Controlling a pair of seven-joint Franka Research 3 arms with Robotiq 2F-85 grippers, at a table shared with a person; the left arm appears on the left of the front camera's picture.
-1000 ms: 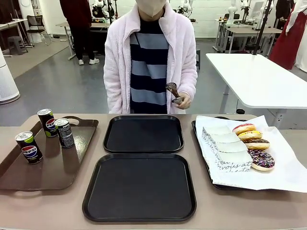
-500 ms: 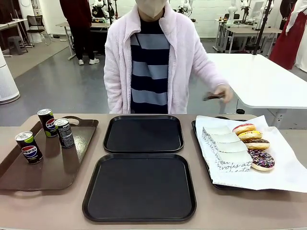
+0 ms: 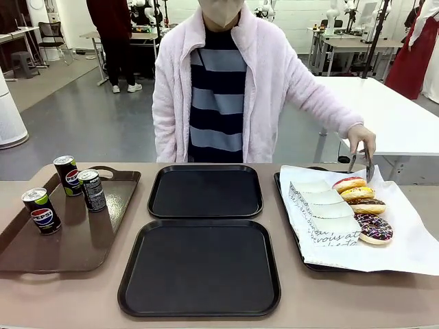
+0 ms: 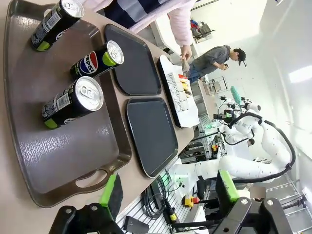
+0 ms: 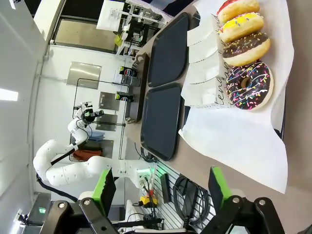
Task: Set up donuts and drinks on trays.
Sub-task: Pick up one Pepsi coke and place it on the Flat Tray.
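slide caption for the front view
Person's hand holds tongs by four donuts; two black trays, three Pepsi cans on brown tray.

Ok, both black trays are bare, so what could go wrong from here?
1. The person's hand holds tongs just over the donuts; sending the right gripper there now risks a collision.
2. The two far cans stand close together on the brown tray; the open left gripper could topple one while taking the other.

Front view faces the person (image 3: 219,82) across the table (image 3: 68,295); both rolled wrist views share the black trays (image 4: 151,134).
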